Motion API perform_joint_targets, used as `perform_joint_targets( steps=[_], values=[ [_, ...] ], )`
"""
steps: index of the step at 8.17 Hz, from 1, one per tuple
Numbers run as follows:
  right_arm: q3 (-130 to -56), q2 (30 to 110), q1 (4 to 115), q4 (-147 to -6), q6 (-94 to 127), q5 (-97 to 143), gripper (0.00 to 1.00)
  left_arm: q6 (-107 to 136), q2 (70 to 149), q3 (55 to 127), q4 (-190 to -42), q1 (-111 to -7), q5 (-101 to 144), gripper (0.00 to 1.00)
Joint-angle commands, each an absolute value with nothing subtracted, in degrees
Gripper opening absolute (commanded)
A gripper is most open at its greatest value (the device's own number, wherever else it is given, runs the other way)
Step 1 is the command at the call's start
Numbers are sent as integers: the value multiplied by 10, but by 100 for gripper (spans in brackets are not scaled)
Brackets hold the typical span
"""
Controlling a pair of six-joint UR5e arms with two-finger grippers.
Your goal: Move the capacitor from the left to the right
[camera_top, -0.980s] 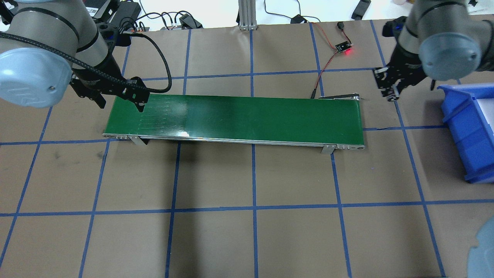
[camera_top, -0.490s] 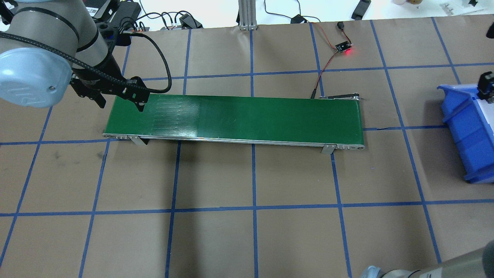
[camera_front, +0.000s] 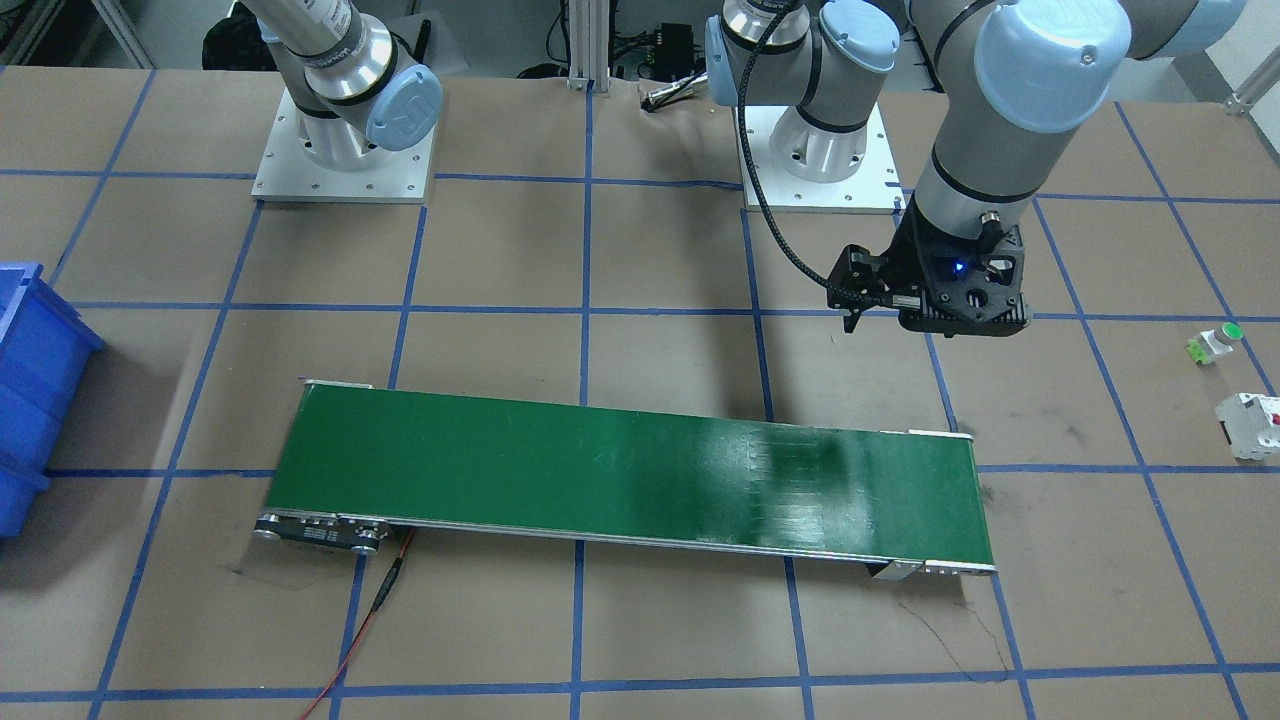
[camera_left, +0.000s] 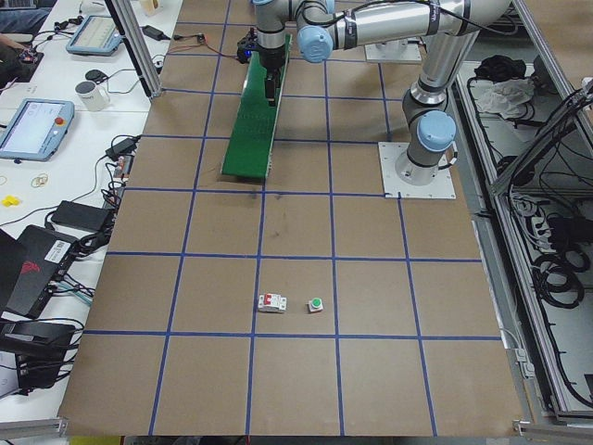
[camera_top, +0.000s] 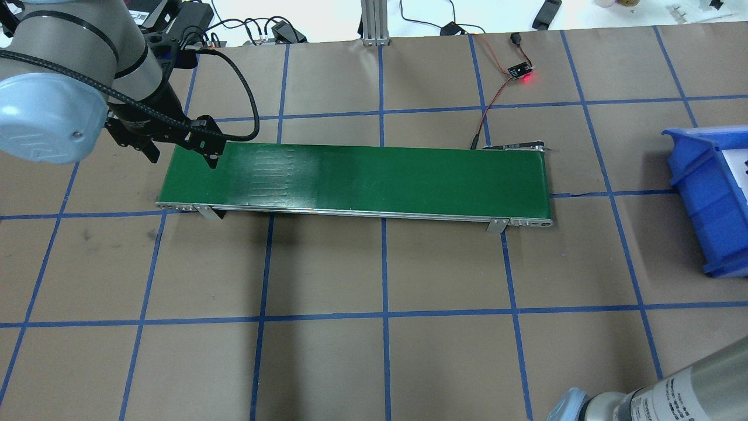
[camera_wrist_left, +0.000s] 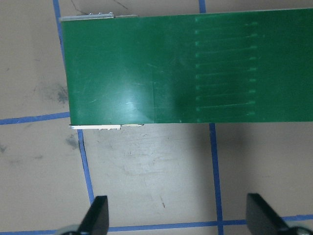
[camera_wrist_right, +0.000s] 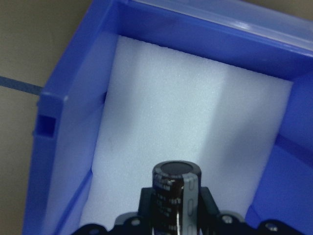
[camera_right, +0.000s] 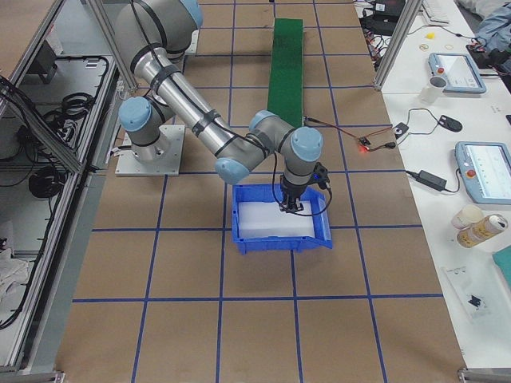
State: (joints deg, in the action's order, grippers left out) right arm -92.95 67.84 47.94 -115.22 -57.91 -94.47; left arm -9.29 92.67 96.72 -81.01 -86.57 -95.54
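Right, here is what you have in front of you:

- Your right gripper is clamped on the one capacitor. Its two fingers press the black body from either side, the grey stripe faces the wrist camera and the dark round end is tilted up toward it.
- The capacitor hangs over the inside of the single blue bin, above its white foam liner. You cannot tell from these views whether it touches the foam.
- In the exterior right view, the right gripper points down into the bin, near the wall on the belt side.
- Your left gripper is spread wide and holds nothing. Its two fingertips hang over bare brown table, just beside the near end of the belt.
- There is one green conveyor belt, lying lengthwise between the two arms, with nothing on it. The left gripper hovers at its left end, on the robot's side.
- Off the belt's far corner sits one small sensor board, lit red, with a red and black lead running to the belt's frame.
- Two loose parts lie well out on the robot's left: one white push-button with a green cap and one white breaker with red marks. They are near each other but apart.
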Motion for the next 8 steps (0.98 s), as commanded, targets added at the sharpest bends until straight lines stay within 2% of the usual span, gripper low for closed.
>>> perform_joint_targets(
  steps=[1,4,8],
  values=[
    [-931,677,468,-1158,-584,-946,100,-93,925,969,-809,-866,-955,100],
    [-926,770,488,-1044,-557,-903,100,-93,926,969,-809,-866,-956,100],
    [-921,880,683,-885,-279,-924,100,-93,926,969,-809,-866,-956,100]
  ],
)
